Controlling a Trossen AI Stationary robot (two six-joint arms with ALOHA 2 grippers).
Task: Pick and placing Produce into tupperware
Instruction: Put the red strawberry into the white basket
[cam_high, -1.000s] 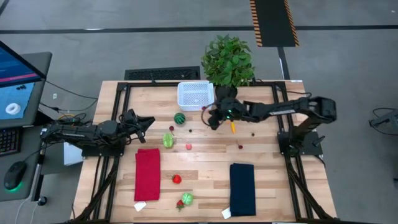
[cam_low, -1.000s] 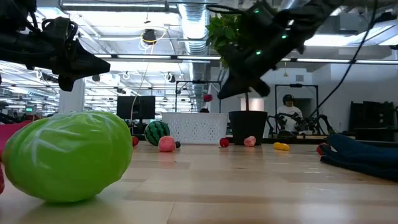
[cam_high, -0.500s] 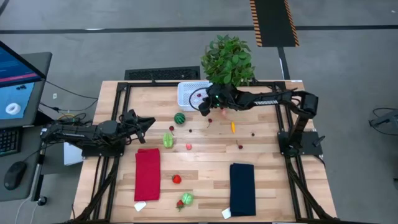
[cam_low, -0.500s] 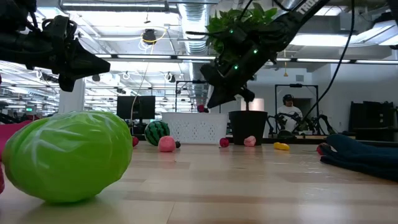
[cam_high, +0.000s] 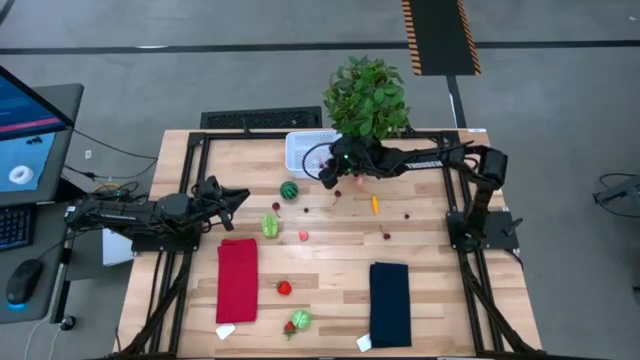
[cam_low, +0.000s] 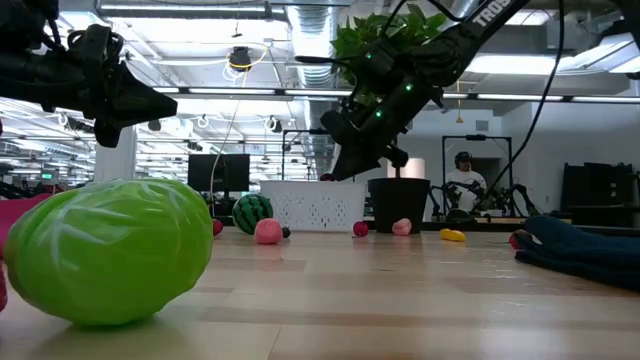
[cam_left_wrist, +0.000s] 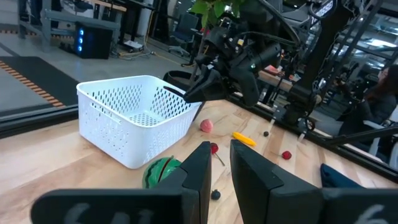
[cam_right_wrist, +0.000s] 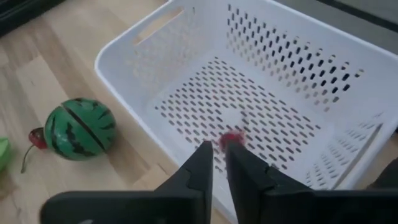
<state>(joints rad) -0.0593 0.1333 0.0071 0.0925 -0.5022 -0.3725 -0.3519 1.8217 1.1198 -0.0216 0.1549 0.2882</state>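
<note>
The white perforated basket (cam_high: 310, 150) stands at the table's far middle. My right gripper (cam_high: 326, 172) hangs over its right part, pointing slantwise down into it, its fingers (cam_right_wrist: 213, 163) a narrow gap apart. A small red piece of produce (cam_right_wrist: 231, 139) shows blurred just beyond the fingertips, against the basket's floor. The striped watermelon ball (cam_high: 289, 190) lies on the table beside the basket. Other produce lies scattered: a green cabbage (cam_high: 270, 225), a pink piece (cam_high: 303, 236) and an orange piece (cam_high: 375, 204). My left gripper (cam_high: 238, 194) waits at the left, level, slightly open and holding nothing. My right gripper: whether its fingertips touch the small red piece (cam_right_wrist: 231, 139) I cannot tell. The piece shows blurred right off the tip of one finger (cam_right_wrist: 236, 155), not between the two, inside the basket.
A potted plant (cam_high: 367, 97) stands just right of the basket, close to my right arm. A red cloth (cam_high: 237, 280) and a navy cloth (cam_high: 390, 303) lie near the front. A red tomato (cam_high: 285, 288) and a green-and-red piece (cam_high: 298, 320) lie between them.
My right gripper has swung from the table right of the basket toward the far left. It now hangs over the basket's right part and tips a little more downward. The small red piece came along at its fingertips. My left arm has kept still.
</note>
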